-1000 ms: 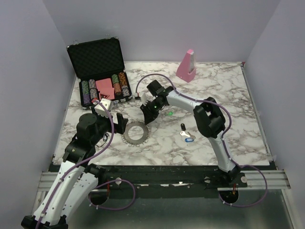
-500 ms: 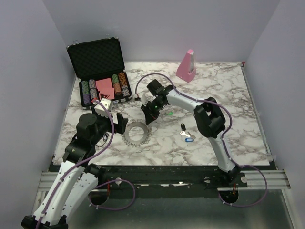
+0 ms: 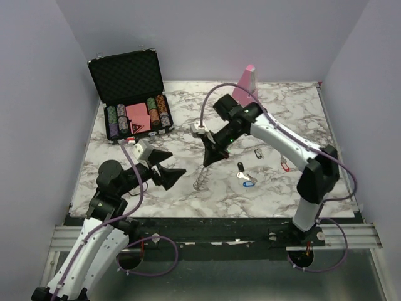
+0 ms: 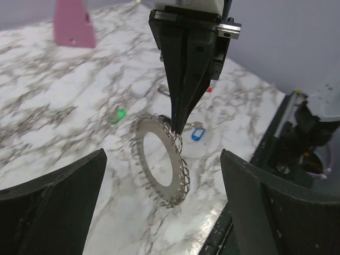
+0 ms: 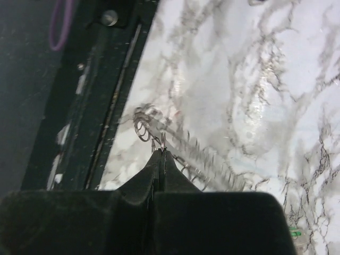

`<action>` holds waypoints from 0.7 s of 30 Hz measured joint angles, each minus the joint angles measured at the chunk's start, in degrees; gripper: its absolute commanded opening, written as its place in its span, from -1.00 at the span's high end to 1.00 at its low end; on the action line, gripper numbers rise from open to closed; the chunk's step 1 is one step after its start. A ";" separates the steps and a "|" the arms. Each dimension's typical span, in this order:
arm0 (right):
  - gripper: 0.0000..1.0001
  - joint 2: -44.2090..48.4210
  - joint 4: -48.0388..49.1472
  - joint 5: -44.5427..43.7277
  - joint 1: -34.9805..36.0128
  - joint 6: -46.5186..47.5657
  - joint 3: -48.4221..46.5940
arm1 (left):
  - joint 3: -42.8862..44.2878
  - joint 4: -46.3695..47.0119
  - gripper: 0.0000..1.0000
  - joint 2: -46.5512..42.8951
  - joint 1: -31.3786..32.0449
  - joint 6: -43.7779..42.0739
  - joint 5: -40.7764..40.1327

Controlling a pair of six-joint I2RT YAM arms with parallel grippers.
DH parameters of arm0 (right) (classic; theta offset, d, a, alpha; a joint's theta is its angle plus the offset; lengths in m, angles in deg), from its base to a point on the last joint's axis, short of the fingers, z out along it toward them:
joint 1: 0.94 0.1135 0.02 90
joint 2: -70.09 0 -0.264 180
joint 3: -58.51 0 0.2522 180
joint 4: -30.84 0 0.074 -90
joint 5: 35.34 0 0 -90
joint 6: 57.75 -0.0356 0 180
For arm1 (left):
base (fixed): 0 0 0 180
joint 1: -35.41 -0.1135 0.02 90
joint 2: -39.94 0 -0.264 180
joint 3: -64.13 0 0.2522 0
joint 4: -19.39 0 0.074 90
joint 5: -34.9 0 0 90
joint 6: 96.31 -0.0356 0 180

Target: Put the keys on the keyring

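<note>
Keyring (image 3: pixel 202 177) is now hanging from the pinching right claw (image 4: pixel 178 125), ready for keys (image 3: pixel 244 177); left claw (image 3: pixel 178 162) at nine o'clock is gaping empty.

On the white marbled tabletop (image 3: pixel 301 103), an open black chip case (image 3: pixel 128 81) stands at the back left and a pink wedge-shaped block (image 3: pixel 248 76) at the back centre. A flat grey metal keyring (image 3: pixel 201 179) hangs upright under the right gripper (image 3: pixel 205 162), before centre. The left gripper (image 3: pixel 174 164) is just to its left, and the small silver keys (image 3: pixel 240 167) lie to its right.
</note>
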 measured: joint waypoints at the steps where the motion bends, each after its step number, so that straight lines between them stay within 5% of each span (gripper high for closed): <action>1: 0.99 2.80 -1.25 0.74 0.00 2.08 1.44 | -0.66 1.81 -0.91 -0.61 0.28 0.96 2.12; 10: 0.99 24.81 -6.73 4.13 -0.90 14.32 14.43 | -4.24 18.93 -0.85 -4.07 17.20 -0.07 9.62; 21: 0.99 35.08 -3.78 11.61 -9.55 19.96 30.71 | -1.29 20.22 -0.54 8.87 33.86 -12.24 -0.35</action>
